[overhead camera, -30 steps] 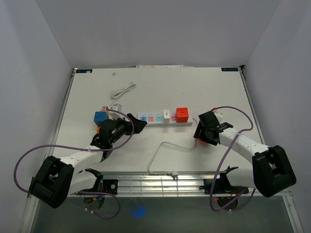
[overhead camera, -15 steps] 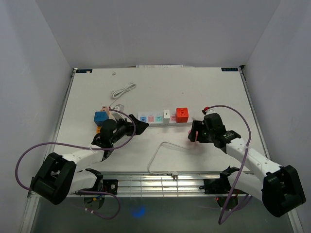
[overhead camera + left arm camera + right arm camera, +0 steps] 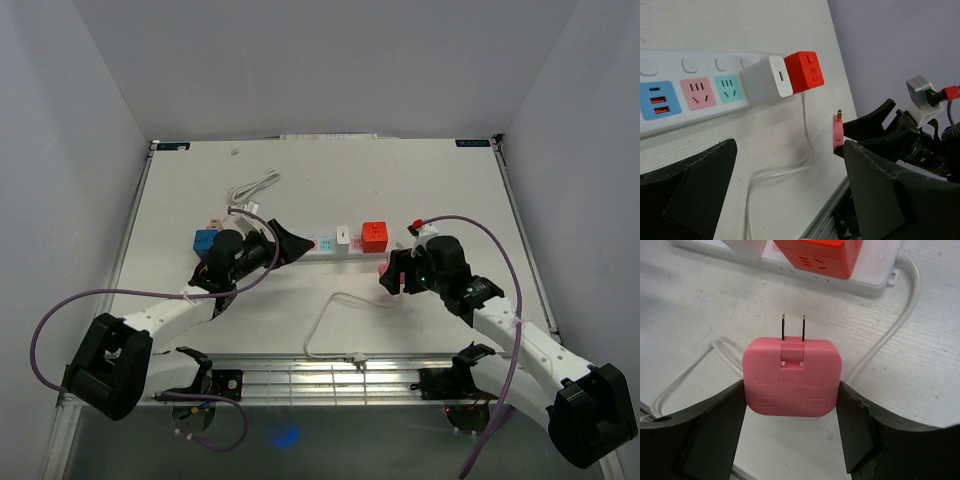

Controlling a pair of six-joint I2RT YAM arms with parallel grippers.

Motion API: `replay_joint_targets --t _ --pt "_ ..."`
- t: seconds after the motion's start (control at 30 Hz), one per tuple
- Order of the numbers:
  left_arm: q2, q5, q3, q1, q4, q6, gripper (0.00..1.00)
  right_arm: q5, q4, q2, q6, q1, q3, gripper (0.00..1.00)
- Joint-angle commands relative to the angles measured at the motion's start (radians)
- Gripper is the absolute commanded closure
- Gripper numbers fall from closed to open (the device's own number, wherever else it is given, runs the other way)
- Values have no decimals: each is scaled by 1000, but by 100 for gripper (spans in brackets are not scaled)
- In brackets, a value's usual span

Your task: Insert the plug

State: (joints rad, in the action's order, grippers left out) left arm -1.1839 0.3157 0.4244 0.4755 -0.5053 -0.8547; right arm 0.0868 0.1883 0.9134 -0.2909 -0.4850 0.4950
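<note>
My right gripper (image 3: pixel 393 276) is shut on a pink folding plug (image 3: pixel 792 377), with its two prongs pointing toward the white power strip (image 3: pixel 875 287). The plug hangs above the table just in front of the strip's right end, near a red cube adapter (image 3: pixel 812 255). In the top view the plug (image 3: pixel 388 272) is below and right of the red cube (image 3: pixel 374 235) and a white adapter (image 3: pixel 343 236). My left gripper (image 3: pixel 290 245) is open and empty over the strip's left part (image 3: pixel 325 245). In the left wrist view, pink and teal sockets (image 3: pixel 712 90) are free.
The strip's white cable (image 3: pixel 330 315) loops across the table in front of the strip. A blue cube adapter (image 3: pixel 205 242) and small orange and pink pieces lie at the strip's left end. A coiled white cord (image 3: pixel 252 187) lies behind it.
My right gripper has carried the pink plug left and toward the strip. My left gripper has moved up and right, over the strip's left part.
</note>
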Motion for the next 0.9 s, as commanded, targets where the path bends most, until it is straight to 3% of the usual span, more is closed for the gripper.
replay_joint_targets --t 0.0,0.23,0.87 --pt "-17 31 74 6 103 -76 2 39 -56 -27 68 -7 4 54" --pt "-69 71 162 6 183 -127 2 93 -89 -56 107 -15 -32 55" --pt "-97 187 226 8 237 -172 2 125 -139 -36 148 -93 -49 58"
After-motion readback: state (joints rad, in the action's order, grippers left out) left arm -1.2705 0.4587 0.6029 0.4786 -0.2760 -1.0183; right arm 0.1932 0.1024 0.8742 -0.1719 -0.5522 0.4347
